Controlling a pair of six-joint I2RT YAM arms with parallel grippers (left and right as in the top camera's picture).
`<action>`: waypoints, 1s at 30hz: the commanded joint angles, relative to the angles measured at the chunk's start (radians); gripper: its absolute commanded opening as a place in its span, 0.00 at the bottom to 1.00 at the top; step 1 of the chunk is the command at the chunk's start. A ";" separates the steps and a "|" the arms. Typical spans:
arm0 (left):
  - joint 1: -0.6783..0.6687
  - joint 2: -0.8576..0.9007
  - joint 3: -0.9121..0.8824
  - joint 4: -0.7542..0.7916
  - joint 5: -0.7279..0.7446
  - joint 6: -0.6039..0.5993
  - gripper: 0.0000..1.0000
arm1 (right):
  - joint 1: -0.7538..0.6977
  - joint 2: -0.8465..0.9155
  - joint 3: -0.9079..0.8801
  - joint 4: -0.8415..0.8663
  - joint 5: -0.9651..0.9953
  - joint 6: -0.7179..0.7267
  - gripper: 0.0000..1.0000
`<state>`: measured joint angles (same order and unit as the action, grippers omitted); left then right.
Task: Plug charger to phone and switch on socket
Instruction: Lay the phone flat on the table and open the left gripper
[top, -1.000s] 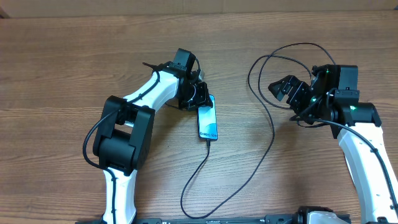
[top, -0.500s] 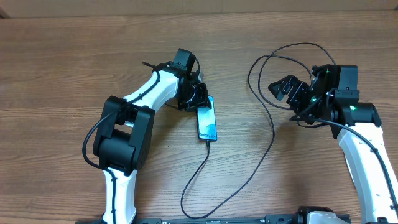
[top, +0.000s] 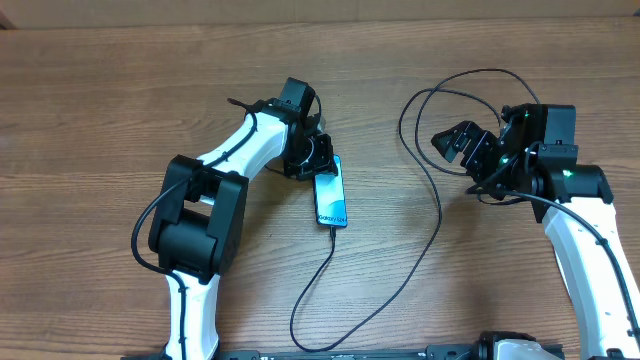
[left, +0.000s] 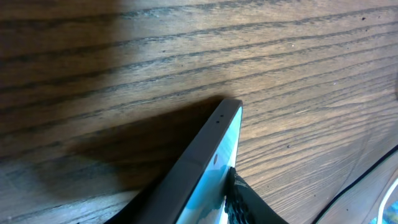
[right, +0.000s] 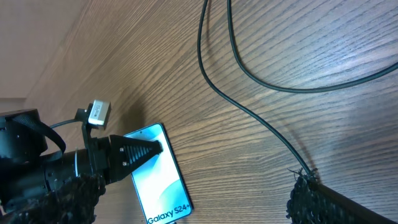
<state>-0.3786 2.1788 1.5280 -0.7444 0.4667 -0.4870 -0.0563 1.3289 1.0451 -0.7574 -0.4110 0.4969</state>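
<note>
The phone (top: 332, 203) lies lit on the wood table, its far end between the fingers of my left gripper (top: 318, 165), which is part open. In the left wrist view the phone's dark edge (left: 205, 155) rises at a tilt with a shadow under it, and one finger pad (left: 242, 202) presses on the screen. The right wrist view shows the phone (right: 158, 174) with the left gripper's finger (right: 134, 152) across its top corner. The charger cable (top: 437, 215) runs from the phone's near end, loops forward, then curls up past my right gripper (top: 462, 143), which hangs open and empty. The socket is out of view.
The cable's big loop (right: 249, 74) lies on the table between the two arms, just left of the right gripper. The left arm's white links (top: 225, 150) reach in from the near left, the right arm (top: 580, 220) from the near right.
The phone has shifted slightly toward the near edge and turned a little in the left gripper. The right arm and the cable have not moved.
</note>
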 joint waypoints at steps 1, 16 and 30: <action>-0.001 0.034 -0.020 -0.016 -0.111 0.008 0.36 | 0.006 -0.010 0.003 -0.001 0.010 -0.009 1.00; -0.001 0.034 -0.020 -0.021 -0.113 0.008 0.38 | 0.006 -0.010 0.003 -0.001 0.010 -0.009 1.00; -0.001 0.034 -0.020 -0.063 -0.183 0.008 0.39 | 0.006 -0.010 0.003 -0.001 0.010 -0.009 1.00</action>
<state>-0.3786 2.1731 1.5345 -0.7822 0.4324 -0.4866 -0.0563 1.3289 1.0451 -0.7574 -0.4110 0.4973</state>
